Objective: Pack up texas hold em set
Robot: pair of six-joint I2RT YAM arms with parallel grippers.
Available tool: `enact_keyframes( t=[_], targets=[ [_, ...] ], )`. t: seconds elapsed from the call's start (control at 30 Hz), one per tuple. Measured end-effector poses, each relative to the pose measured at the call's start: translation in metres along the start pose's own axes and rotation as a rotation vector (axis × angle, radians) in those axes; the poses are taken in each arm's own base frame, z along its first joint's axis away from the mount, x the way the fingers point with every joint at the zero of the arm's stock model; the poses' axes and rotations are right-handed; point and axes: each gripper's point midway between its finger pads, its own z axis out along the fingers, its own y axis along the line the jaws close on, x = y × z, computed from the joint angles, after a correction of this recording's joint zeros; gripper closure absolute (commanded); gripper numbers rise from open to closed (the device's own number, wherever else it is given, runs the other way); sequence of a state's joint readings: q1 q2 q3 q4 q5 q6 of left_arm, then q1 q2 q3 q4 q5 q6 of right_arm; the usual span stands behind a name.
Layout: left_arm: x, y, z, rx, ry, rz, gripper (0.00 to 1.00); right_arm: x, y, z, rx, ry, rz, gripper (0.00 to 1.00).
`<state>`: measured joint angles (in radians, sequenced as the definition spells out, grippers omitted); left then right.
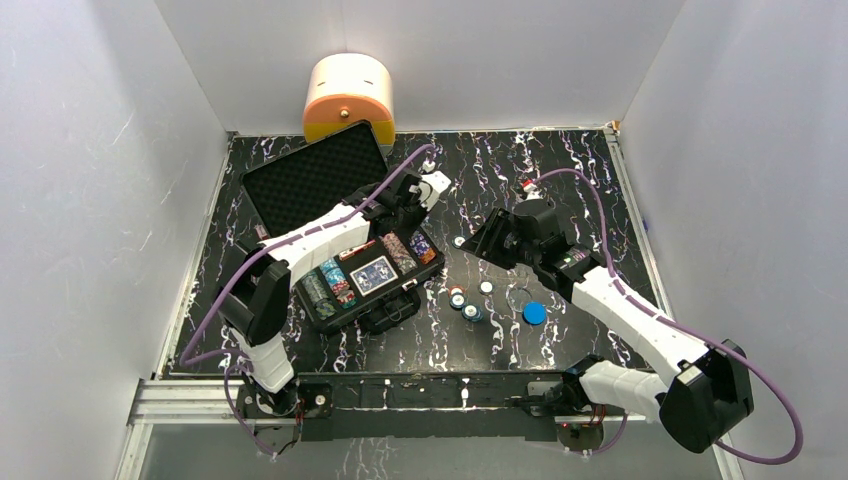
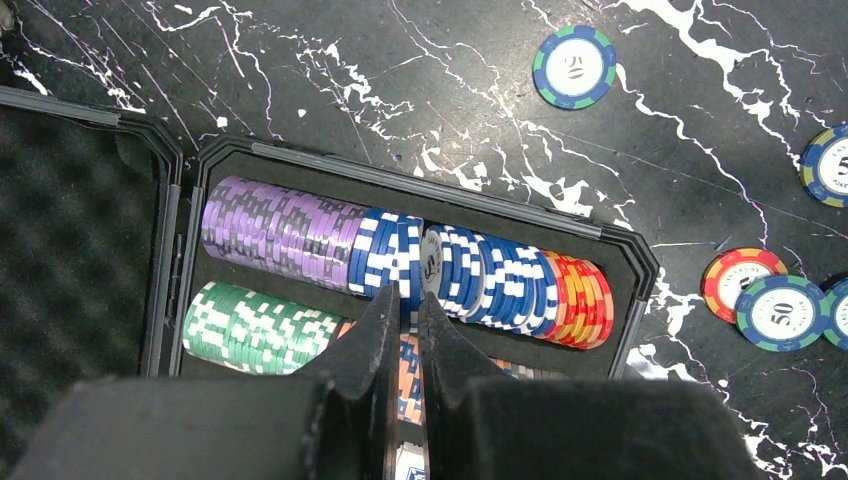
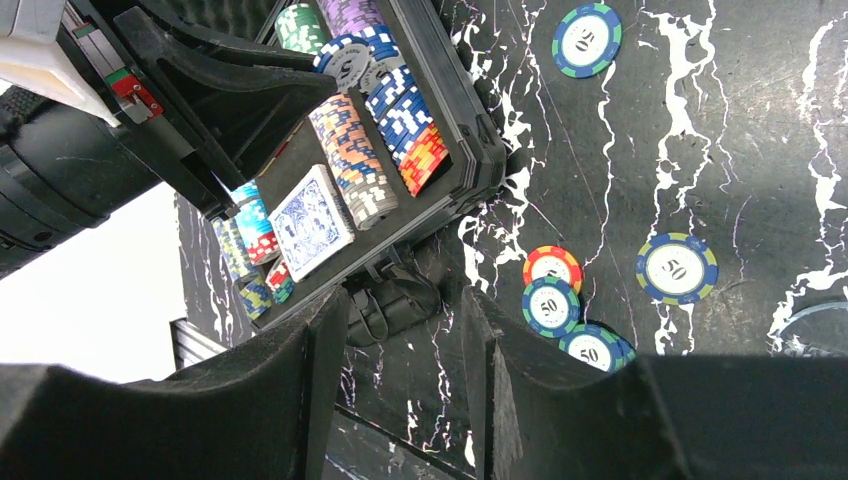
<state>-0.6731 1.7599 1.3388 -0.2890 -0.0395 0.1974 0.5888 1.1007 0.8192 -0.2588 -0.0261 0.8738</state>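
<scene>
Our left arm bends over the open briefcase, which lies directly beneath it. The left gripper is clenched just above the chip rows, and we see a blue-and-white chip between its fingers. Our right arm reaches forward, with the right gripper released and empty. Loose chips near its fingertips read "50". The table is black with white marble veins, enclosed by plain white walls.

From the left wrist, the left tool hides most of the orange chip row from you, and the right edge clips two loose chips. From above, their values are too small to read.
</scene>
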Motion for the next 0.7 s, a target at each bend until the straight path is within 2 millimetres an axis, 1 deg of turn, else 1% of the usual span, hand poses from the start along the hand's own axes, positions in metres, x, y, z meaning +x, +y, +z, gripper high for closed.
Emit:
enact_keyframes(
  t=[0.33,0.47,0.57,0.7],
  targets=[
    [-0.001,0.002,-0.001,-0.006,0.001,-0.013,1.0,0.001,0.001,0.0,-0.004,0.003,0.013,0.46],
    [-0.005,0.002,-0.003,-0.008,-0.011,-0.033,1.0,0.001,0.002,-0.001,-0.008,0.008,0.013,0.45],
    [-0.011,0.0,-0.009,0.004,-0.033,-0.05,1.0,0.002,0.002,-0.001,-0.011,0.012,0.013,0.45],
    [-0.026,-0.003,-0.025,0.033,-0.09,-0.058,1.0,0.004,0.004,-0.001,-0.019,0.021,0.013,0.45]
  ],
)
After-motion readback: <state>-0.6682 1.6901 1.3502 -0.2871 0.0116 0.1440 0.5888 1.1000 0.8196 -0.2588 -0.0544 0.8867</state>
